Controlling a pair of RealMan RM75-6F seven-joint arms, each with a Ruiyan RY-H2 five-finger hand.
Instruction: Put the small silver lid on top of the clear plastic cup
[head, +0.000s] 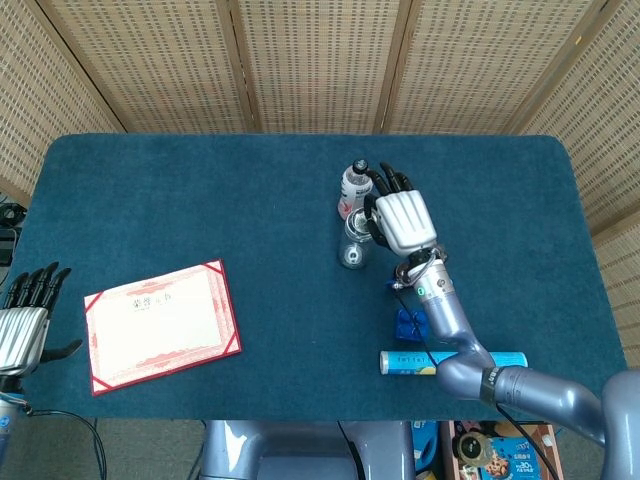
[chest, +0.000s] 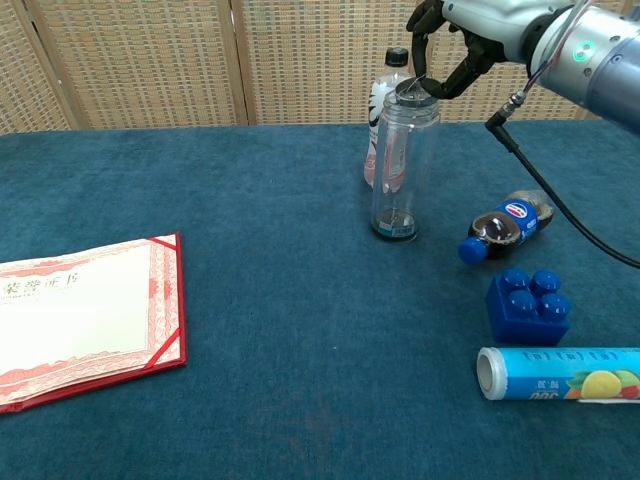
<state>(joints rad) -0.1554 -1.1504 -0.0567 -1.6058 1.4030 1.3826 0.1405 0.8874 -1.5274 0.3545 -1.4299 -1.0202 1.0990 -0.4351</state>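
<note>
The clear plastic cup stands upright on the blue table, also seen from above as the cup. The small silver lid sits slightly tilted at the cup's mouth, pinched between the thumb and fingers of my right hand. From the head view the right hand is just right of the cup's top, leaving the lid in view. My left hand hovers over the table's left front corner with its fingers apart and nothing in it.
A white bottle with a black cap stands just behind the cup. A small cola bottle lies to its right, with a blue brick and a blue tube nearer the front. A red certificate folder lies at the left.
</note>
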